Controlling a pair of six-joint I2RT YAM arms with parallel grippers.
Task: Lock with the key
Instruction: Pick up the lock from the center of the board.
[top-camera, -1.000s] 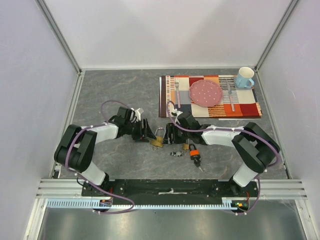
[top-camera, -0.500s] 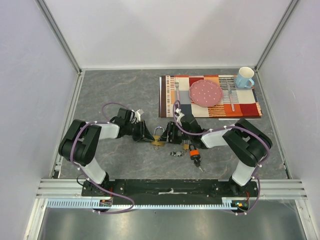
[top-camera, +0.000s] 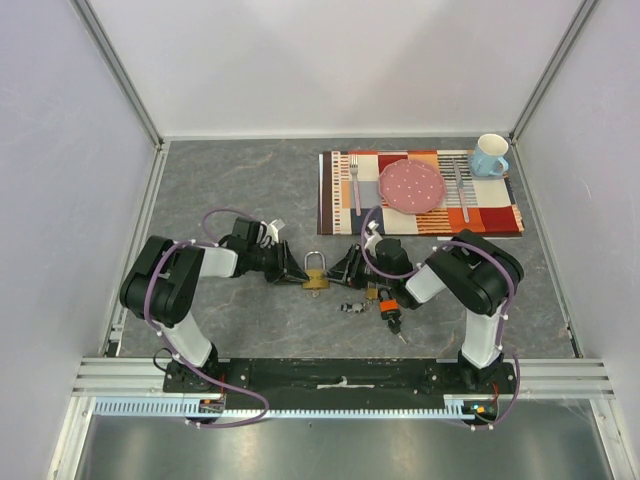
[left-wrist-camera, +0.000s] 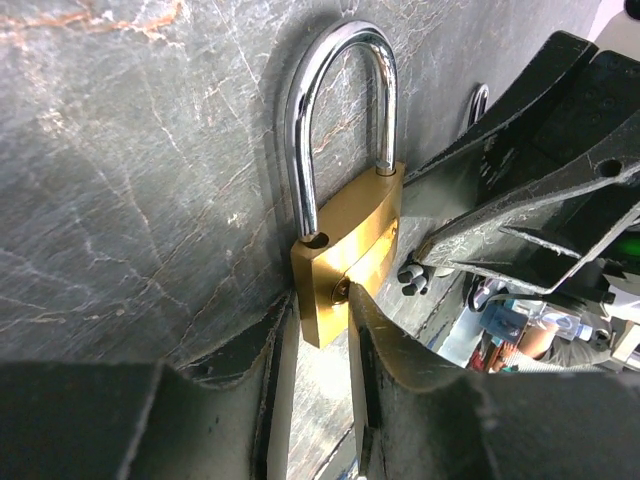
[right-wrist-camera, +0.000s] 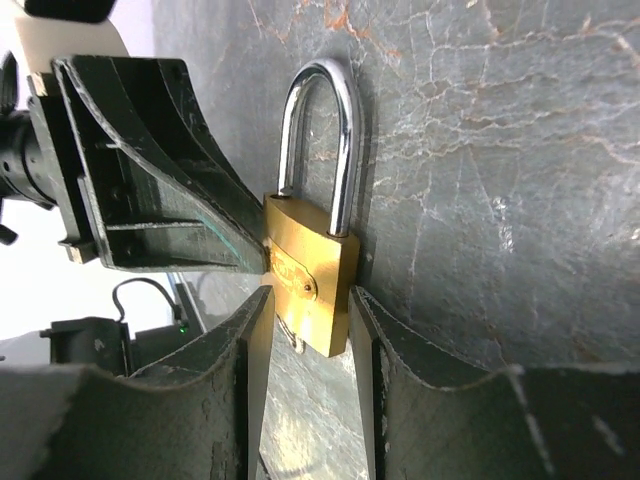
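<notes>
Top view: brass padlock flat on the tabletop near its centre, shackle pointing to 12 o'clock; left gripper meets the body from 9 o'clock, right gripper from 3 o'clock.

Left wrist view: jaws narrow, the two fingers flanking the lower end of the body and apparently pinching it; one shackle leg enters the body, the other ends just above an open hole, so the padlock reads as unlatched.

Right wrist view: jaws likewise narrow, fingers at either side of the body and seemingly closed on it.

A small black-and-silver object lies on the tabletop at 4 o'clock from the padlock, beside a second lock with an orange cover; a key sits in the brass padlock's keyway.

Step in hand, as judged: bracing the padlock between both arms; locking not yet done.

Next move, as judged: one gripper keeps the body steady while the other frees itself, takes hold of the key already in the keyway on the bottom face and turns it; the shackle leg must seat in its hole.
</notes>
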